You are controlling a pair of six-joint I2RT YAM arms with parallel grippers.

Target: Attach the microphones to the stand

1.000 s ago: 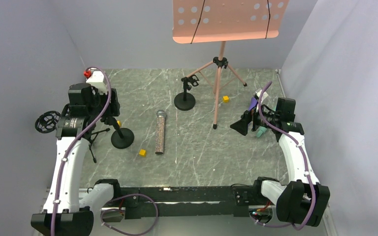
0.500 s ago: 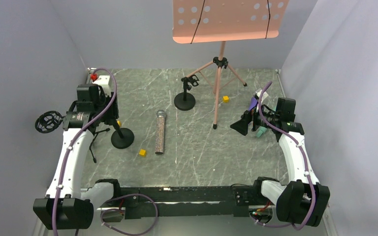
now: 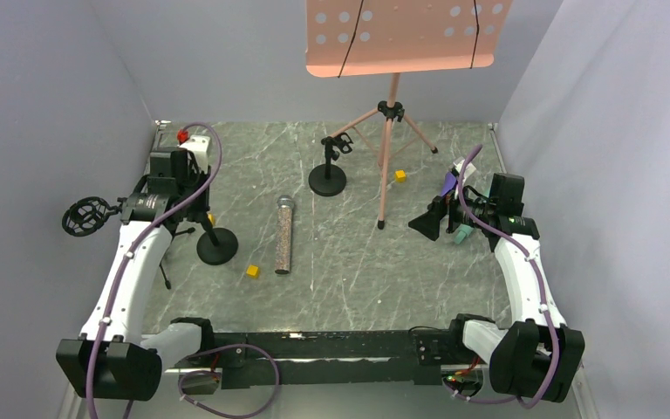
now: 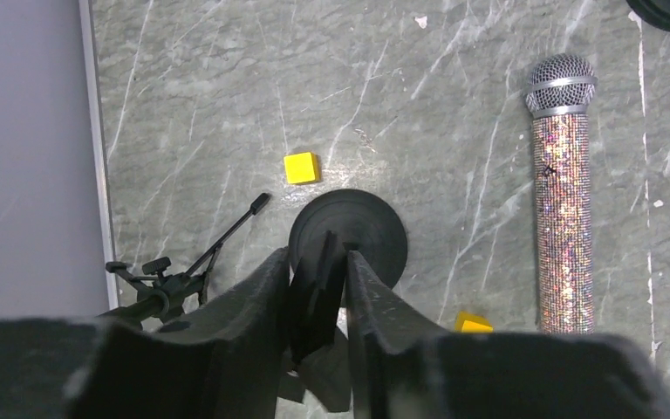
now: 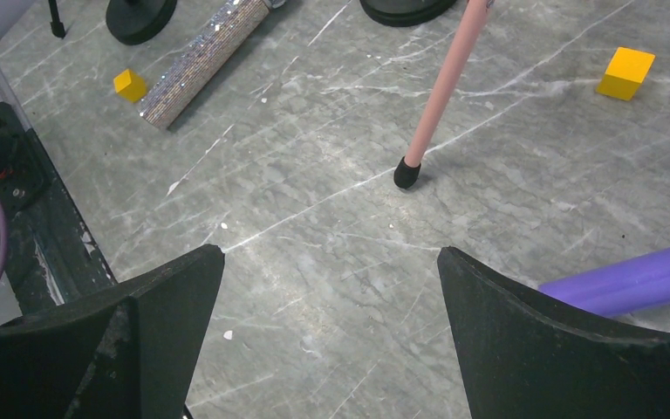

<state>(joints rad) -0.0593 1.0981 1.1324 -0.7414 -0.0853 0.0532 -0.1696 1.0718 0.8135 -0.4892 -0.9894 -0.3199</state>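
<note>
Over the table (image 3: 358,271), left tool (image 4: 317,262) pinching stand (image 4: 368,229), right tool (image 5: 330,255) wide open, empty.

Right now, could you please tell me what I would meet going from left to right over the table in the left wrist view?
Small black tripod → round black stand base → yellow cube at the bottom edge → glittery microphone.

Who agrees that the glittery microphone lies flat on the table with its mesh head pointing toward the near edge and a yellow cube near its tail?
Wrong in one respect: the glittery microphone lies flat on the table with its mesh head pointing toward the far edge, not the near one, a yellow cube near its tail. The top view shows it.
</note>
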